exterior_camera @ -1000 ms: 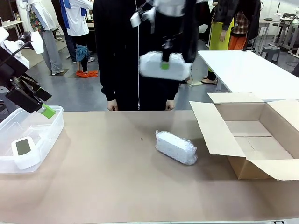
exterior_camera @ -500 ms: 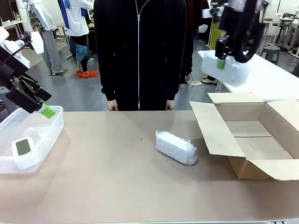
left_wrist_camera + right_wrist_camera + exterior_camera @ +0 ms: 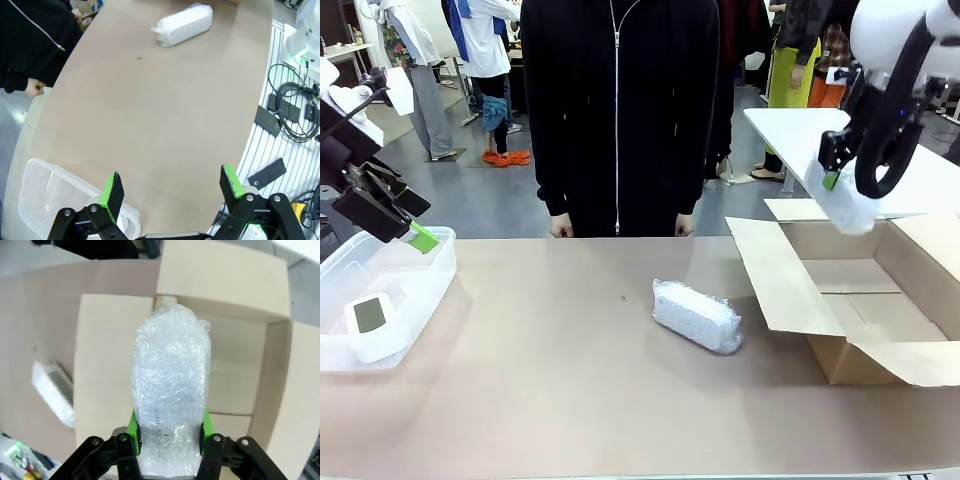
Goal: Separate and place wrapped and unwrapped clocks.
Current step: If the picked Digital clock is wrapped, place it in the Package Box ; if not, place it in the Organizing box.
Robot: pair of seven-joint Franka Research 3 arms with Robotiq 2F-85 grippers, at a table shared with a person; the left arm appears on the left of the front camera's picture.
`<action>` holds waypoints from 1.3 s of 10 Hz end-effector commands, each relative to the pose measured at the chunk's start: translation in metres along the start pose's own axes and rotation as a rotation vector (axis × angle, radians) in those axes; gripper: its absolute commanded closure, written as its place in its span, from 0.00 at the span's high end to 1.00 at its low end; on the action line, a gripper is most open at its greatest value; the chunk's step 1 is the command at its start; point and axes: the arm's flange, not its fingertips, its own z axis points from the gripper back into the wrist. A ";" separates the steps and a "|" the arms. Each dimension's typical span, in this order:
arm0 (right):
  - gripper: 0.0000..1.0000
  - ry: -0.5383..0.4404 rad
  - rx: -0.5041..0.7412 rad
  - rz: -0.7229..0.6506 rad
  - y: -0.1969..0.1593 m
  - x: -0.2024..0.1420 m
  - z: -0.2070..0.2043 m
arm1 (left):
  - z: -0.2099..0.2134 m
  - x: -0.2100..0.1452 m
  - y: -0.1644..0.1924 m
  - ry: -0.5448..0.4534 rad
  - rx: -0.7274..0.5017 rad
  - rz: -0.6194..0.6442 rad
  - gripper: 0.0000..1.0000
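Observation:
My right gripper (image 3: 832, 172) is shut on a bubble-wrapped bundle (image 3: 847, 205), holding it in the air above the open cardboard box (image 3: 860, 300). From the right wrist the bundle (image 3: 170, 385) stands between the green pads (image 3: 133, 426) over the box (image 3: 240, 385). A second wrapped bundle (image 3: 696, 315) lies on the table's middle, also visible as the bundle (image 3: 183, 25) far from my left gripper. The bare white clock (image 3: 370, 322) rests in the clear plastic tub (image 3: 420, 285) at left. My left gripper (image 3: 172, 187) is open and empty, raised over the tub (image 3: 45, 192).
A person in a black zipped jacket (image 3: 618, 110) stands at the far edge, hands (image 3: 560, 228) near the table. The box flaps (image 3: 775, 275) spread toward the middle. Cables (image 3: 295, 112) lie off the table's near side.
My right arm has carried the wrapped bundle from above the table's middle rightward and down to over the open box. The left arm and the lying bundle stayed put.

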 end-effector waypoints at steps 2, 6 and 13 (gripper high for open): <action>0.52 0.078 0.040 0.011 -0.005 -0.002 -0.046 | -0.001 0.001 -0.001 0.000 0.013 0.004 1.00; 0.52 0.132 0.005 0.041 -0.009 -0.006 -0.102 | -0.001 0.001 -0.001 0.000 0.013 0.004 1.00; 1.00 0.181 0.000 0.037 -0.013 -0.007 -0.115 | -0.001 0.001 -0.001 0.000 0.013 0.004 1.00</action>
